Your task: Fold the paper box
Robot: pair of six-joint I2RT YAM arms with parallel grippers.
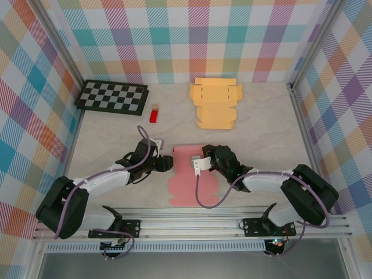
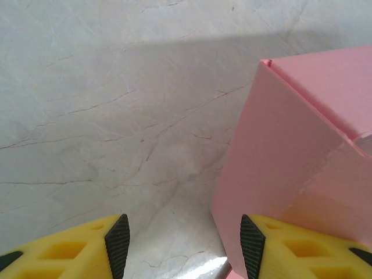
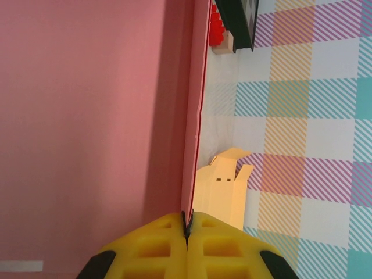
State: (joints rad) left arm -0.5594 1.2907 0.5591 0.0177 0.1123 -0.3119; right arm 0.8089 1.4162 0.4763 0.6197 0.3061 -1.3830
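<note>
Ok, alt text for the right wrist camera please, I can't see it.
The right claw is shut on the thin edge of the pink paper box, whose broad face spreads to the left. Past it, a flat yellow cardboard sheet, a small red block and a checkerboard corner lie on the pale table, against a plaid wall.

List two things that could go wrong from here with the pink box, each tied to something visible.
1. The right tool is pinched shut on a thin raised wall of the pink paper box; a hard pull could tear it.
2. The left tool stands open beside a raised side; a push might slide the box across the table or flatten the fold.
</note>
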